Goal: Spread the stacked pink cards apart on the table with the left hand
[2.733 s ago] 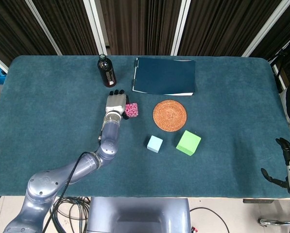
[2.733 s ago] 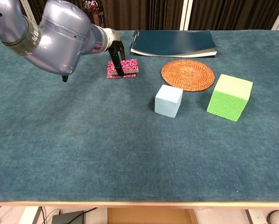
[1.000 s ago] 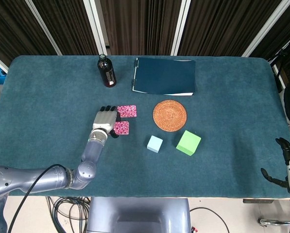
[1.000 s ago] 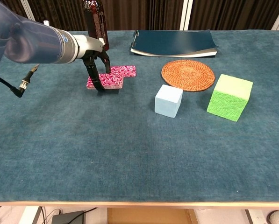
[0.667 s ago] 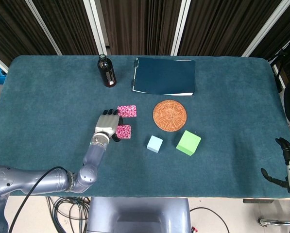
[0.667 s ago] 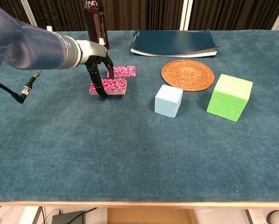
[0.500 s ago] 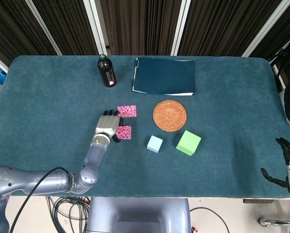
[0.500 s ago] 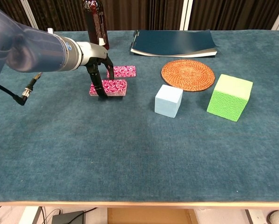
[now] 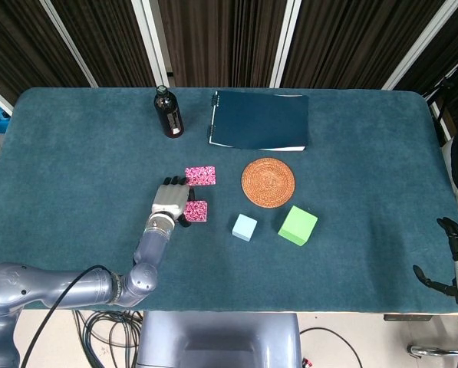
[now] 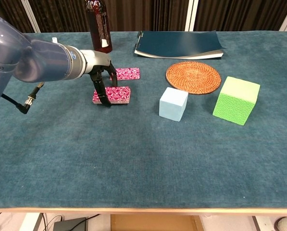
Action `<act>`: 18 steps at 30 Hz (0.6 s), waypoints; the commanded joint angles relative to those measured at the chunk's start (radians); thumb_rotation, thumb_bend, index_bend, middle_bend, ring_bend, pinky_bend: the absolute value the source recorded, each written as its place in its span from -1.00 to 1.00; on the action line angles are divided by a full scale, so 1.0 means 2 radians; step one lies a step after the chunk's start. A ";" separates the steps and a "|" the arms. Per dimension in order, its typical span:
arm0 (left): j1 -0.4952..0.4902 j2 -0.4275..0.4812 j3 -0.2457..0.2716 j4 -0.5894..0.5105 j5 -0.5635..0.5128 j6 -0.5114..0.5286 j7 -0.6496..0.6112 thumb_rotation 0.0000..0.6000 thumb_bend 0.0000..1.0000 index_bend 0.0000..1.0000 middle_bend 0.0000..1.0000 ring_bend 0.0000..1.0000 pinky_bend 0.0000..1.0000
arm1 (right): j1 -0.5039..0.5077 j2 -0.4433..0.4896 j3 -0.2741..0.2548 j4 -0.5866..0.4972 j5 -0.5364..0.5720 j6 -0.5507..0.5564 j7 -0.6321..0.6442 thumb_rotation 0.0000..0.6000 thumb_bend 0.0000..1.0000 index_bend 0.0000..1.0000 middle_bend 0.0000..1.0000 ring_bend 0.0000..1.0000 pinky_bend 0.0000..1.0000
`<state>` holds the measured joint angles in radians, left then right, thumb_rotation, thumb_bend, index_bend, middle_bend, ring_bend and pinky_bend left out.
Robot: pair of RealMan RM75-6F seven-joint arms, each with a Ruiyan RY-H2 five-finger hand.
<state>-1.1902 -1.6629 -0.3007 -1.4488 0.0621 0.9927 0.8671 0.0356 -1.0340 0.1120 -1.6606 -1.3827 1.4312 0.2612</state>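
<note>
Your left hand (image 9: pixel 169 201) holds the near pink card (image 10: pixel 113 94) by its edges, just above the teal table (image 9: pixel 75 153). The far pink card (image 10: pixel 128 73) lies just beyond it, near the dark bottle (image 9: pixel 167 113), with a strip of bare cloth between the two cards. The stack looks already split, so the spreading seems nearly done.

To finish well, keep the grip light and lower the card straight down. If you want a wider gap, draw the near card a little toward you, keeping it flat. Then let go and lift straight up, so the card does not catch on a fingertip and drag or flip.

In the chest view the left hand (image 10: pixel 101 77) reaches in from the left, palm down. Its dark fingers (image 10: pixel 105 92) point steeply down around the left part of the near card. They grip rather than press; the card is held.

Your right hand (image 9: pixel 453 259) sits at the table's near right edge, well apart from everything. Its fingers look loosely spread and empty.

A blue cube (image 9: pixel 245 227) lies near the card's right side.
</note>
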 commanded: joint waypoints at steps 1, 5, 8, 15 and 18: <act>-0.001 0.000 0.002 0.002 0.000 -0.003 0.001 1.00 -0.48 -0.14 -0.72 -0.96 -1.00 | 0.000 0.000 0.000 0.000 0.000 0.000 0.000 1.00 -0.51 -0.84 -0.90 -0.74 -0.64; -0.003 0.006 0.005 -0.005 -0.004 -0.009 0.006 1.00 -0.51 -0.21 -0.74 -0.98 -1.00 | 0.000 0.000 0.001 0.000 0.001 -0.001 -0.001 1.00 -0.51 -0.84 -0.90 -0.74 -0.64; -0.004 0.008 0.005 -0.007 -0.006 -0.009 0.006 1.00 -0.56 -0.23 -0.75 -0.98 -1.00 | 0.000 0.000 0.001 -0.001 0.002 0.000 -0.001 1.00 -0.51 -0.84 -0.90 -0.74 -0.64; -0.005 0.009 0.007 -0.009 -0.002 -0.004 0.004 1.00 -0.56 -0.22 -0.75 -0.98 -1.00 | 0.000 0.000 0.001 -0.001 0.002 -0.001 -0.001 1.00 -0.51 -0.84 -0.90 -0.74 -0.64; -0.005 0.010 0.008 -0.009 0.000 -0.001 0.004 1.00 -0.56 -0.21 -0.75 -0.98 -1.00 | 0.000 0.001 0.001 -0.001 0.002 -0.002 0.000 1.00 -0.51 -0.84 -0.90 -0.74 -0.64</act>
<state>-1.1998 -1.6437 -0.2850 -1.4676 0.0615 0.9910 0.8750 0.0362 -1.0328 0.1134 -1.6630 -1.3791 1.4283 0.2605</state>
